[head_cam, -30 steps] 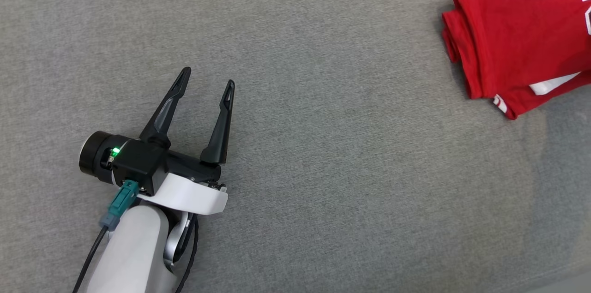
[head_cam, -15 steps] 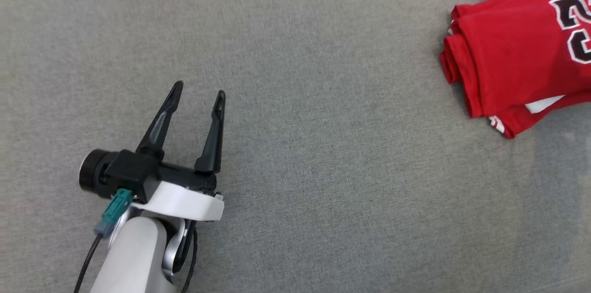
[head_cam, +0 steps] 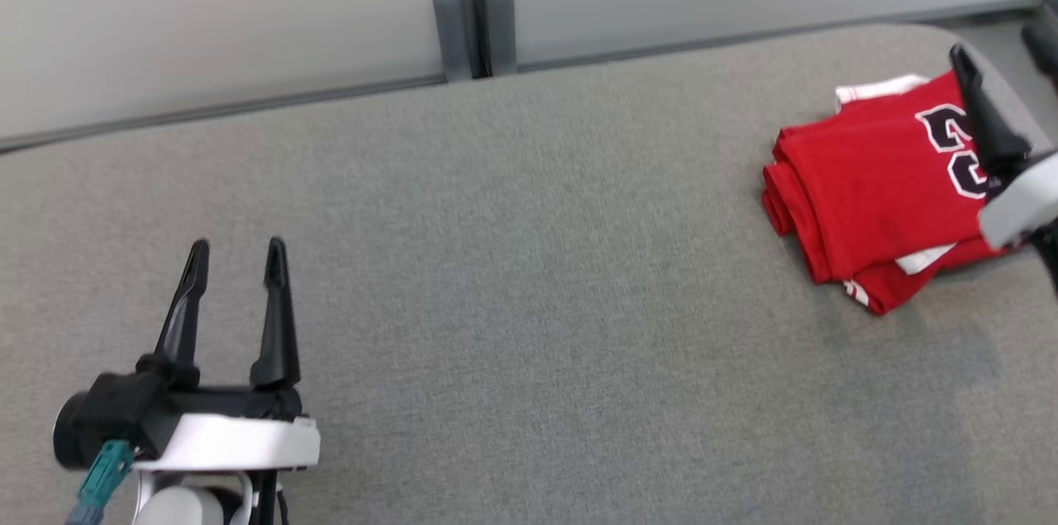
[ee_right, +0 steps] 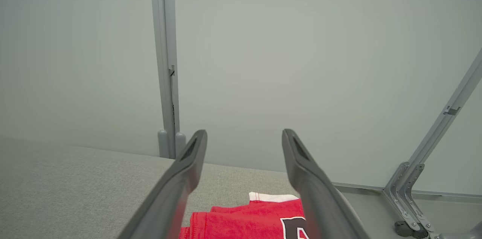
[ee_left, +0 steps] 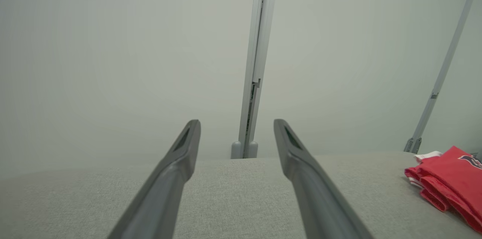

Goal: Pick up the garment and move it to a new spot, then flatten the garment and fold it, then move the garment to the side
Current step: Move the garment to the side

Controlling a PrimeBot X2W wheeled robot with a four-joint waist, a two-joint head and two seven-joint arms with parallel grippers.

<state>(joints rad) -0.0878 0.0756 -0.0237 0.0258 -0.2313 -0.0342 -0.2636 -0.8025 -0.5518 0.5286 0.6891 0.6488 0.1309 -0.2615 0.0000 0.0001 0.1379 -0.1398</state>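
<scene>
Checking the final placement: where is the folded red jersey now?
In the head view the red jersey lies folded at the grey cushion's far right, near its back corner, beside the right gripper and far from the left gripper.

The right end effector (head_cam: 1004, 25) — blurred, cut off at the edge — hides part of the garment (head_cam: 860, 194).

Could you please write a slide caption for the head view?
Folded red jersey on grey cushion, right of the open left gripper.
</scene>
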